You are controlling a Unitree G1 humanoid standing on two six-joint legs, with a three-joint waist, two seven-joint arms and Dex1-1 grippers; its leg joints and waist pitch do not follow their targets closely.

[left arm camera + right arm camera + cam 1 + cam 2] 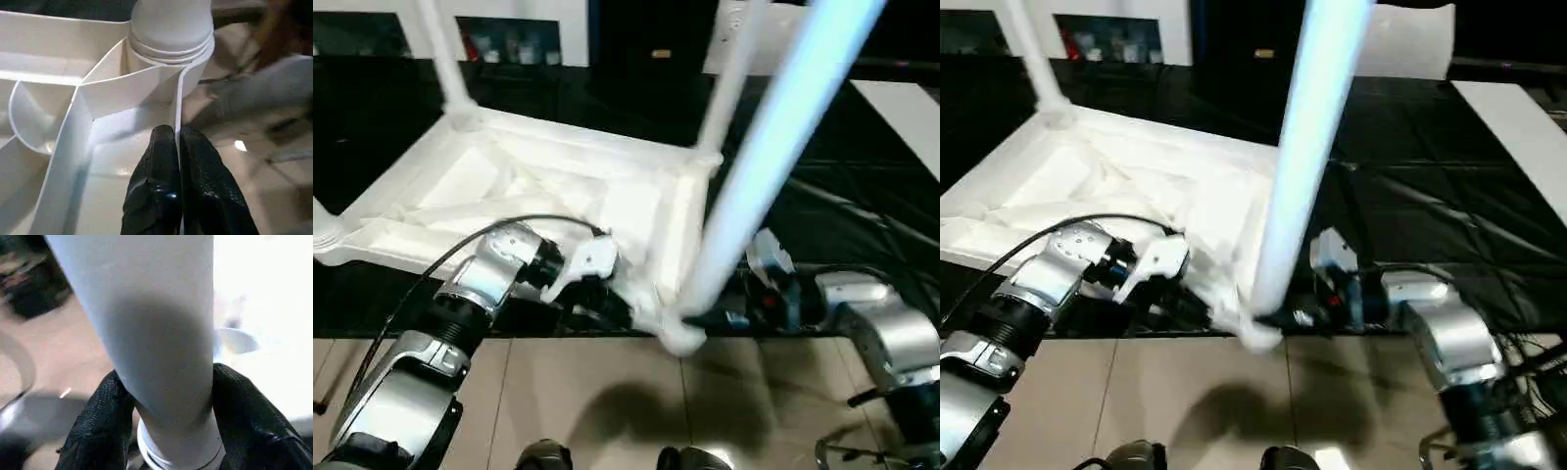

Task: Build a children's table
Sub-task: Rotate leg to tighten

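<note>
The white tabletop (pixel 509 186) lies upside down on the black work table, ribbed underside up. Two legs stand in its far corners, one on the left (pixel 440 49) and one on the right (pixel 734 69). A third leg (pixel 773 137) rises tilted from the near right corner socket (pixel 680 338). My right gripper (pixel 705 318) is shut on this leg just above the socket, with a black finger (pixel 98 426) on each side of the tube. My left gripper (pixel 177 134) is shut on the thin rim wall of the tabletop (pixel 122 88), close beside the same socket (pixel 171 39).
The black work table (pixel 862 196) ends just in front of me, and the near corner of the tabletop overhangs the beige tiled floor (pixel 578 392). A white panel (pixel 911 108) lies at the right. A glass-door cabinet (pixel 509 39) stands behind.
</note>
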